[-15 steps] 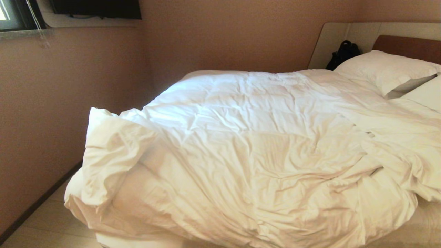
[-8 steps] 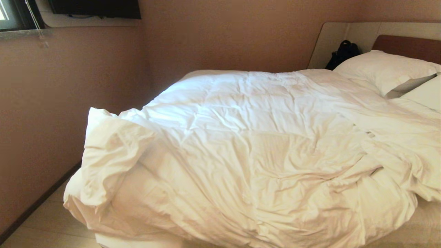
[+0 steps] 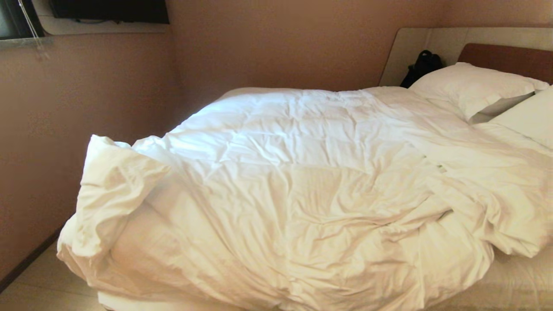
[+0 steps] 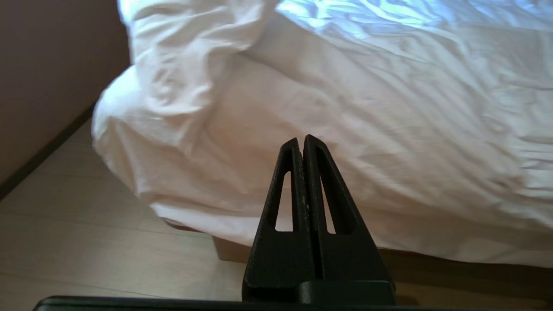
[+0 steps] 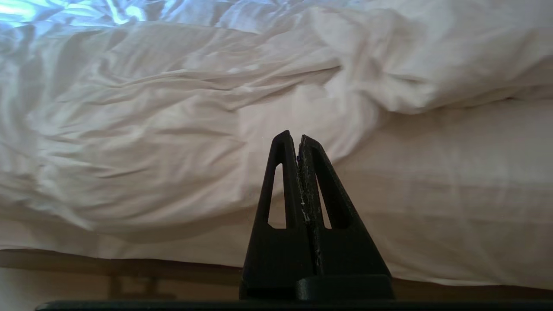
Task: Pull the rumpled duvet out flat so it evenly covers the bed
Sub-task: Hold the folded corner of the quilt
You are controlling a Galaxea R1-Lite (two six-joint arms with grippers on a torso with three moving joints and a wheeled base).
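A: Head view is showing the duvet (image 3: 302,203) lying rumpled across the bed (image 3: 514,283), isn't it?

B: Yes. It is bunching into a raised fold at the foot corner by the wall, and its near edge is hanging over the near side of the bed. Toward the headboard (image 3: 505,58) end of that near side, the sheet (image 3: 518,276) is lying uncovered.

A: And at the head end?

B: Two pillows (image 3: 471,88) are resting against the headboard, with a dark bag (image 3: 421,67) sitting at the far head corner.

A: What are the arms doing?

B: Neither is showing from the head. The left gripper (image 4: 302,140) is pointing at the overhanging duvet near the foot corner, fingers pressed together, pinching nothing. The right gripper (image 5: 293,137) is facing the near side where duvet and sheet are meeting, fingers likewise pressed together and empty.
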